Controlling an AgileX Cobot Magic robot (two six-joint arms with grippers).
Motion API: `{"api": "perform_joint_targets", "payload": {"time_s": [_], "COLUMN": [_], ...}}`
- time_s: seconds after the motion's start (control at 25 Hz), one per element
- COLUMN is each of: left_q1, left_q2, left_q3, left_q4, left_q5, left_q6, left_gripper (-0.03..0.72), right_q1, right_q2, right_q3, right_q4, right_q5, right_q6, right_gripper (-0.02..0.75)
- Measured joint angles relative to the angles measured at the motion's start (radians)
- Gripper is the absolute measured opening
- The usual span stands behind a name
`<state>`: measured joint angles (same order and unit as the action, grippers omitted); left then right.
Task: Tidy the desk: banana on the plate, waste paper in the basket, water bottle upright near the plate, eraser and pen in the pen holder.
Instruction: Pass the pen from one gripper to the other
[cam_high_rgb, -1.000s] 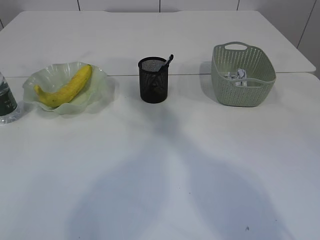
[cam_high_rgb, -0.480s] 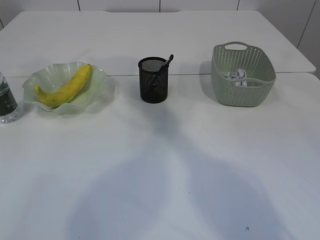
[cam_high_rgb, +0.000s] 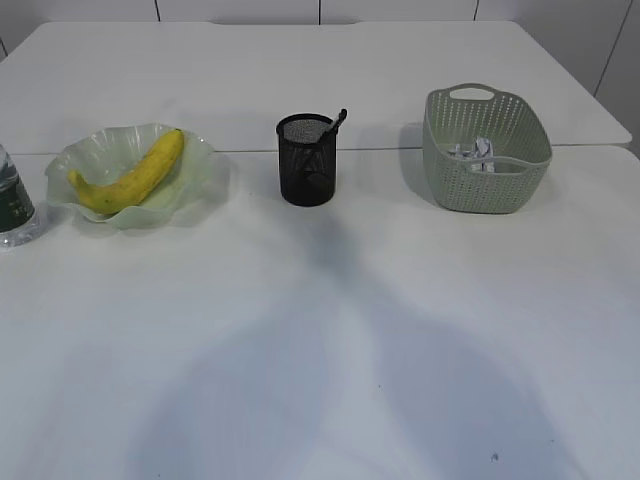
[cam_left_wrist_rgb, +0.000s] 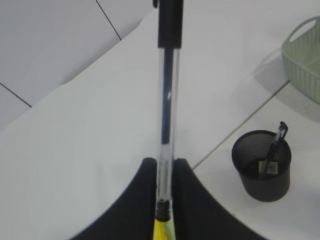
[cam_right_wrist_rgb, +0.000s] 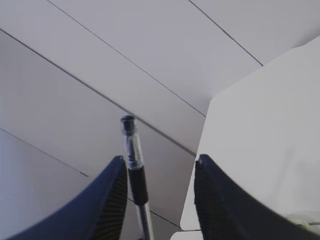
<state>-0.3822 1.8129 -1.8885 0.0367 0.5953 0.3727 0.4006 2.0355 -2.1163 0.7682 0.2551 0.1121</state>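
Note:
In the left wrist view my left gripper (cam_left_wrist_rgb: 164, 161) is shut on a pen (cam_left_wrist_rgb: 167, 100) with a clear barrel and black grip, held high above the desk (cam_high_rgb: 320, 330). That pen (cam_right_wrist_rgb: 134, 160) stands between the jaws of my open right gripper (cam_right_wrist_rgb: 160, 159), close to its left finger. Neither arm shows in the exterior view. The banana (cam_high_rgb: 135, 172) lies in the plate (cam_high_rgb: 205, 165), and the water bottle (cam_high_rgb: 12, 205) stands upright to its left. The pen holder (cam_high_rgb: 307, 165) holds another pen (cam_high_rgb: 333, 125) and the eraser (cam_left_wrist_rgb: 270, 167). Waste paper (cam_high_rgb: 478, 152) lies in the basket (cam_high_rgb: 485, 185).
The basket (cam_left_wrist_rgb: 305, 55) stands right of the pen holder (cam_left_wrist_rgb: 261, 172). A seam between two tabletops runs behind the plate, holder and basket. Grey wall panels fill the background of the right wrist view.

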Motion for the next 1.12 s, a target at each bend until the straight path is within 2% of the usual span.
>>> {"api": "perform_joint_targets", "payload": {"time_s": [0.28, 0.64, 0.8, 1.12], "left_q1": [0.000, 0.000, 0.000, 0.000], "left_q2": [-0.025, -0.025, -0.025, -0.025], "left_q3": [0.000, 0.000, 0.000, 0.000], "left_q4": [-0.051, -0.060, -0.060, -0.067], "left_q5": [0.000, 0.006, 0.011, 0.027], "left_q6": [0.000, 0.000, 0.000, 0.000], "left_gripper": [0.025, 0.025, 0.025, 0.025], "right_q1": [0.000, 0.000, 0.000, 0.000], "right_q2": [0.000, 0.000, 0.000, 0.000], "right_q3": [0.000, 0.000, 0.000, 0.000], "right_q4": [0.035, 0.092, 0.168, 0.390], "right_q5": [-0.004, -0.002, 0.003, 0.011], "right_q6": [0.000, -0.018, -0.090, -0.309], "right_gripper": [0.335, 0.335, 0.335, 0.335]}}
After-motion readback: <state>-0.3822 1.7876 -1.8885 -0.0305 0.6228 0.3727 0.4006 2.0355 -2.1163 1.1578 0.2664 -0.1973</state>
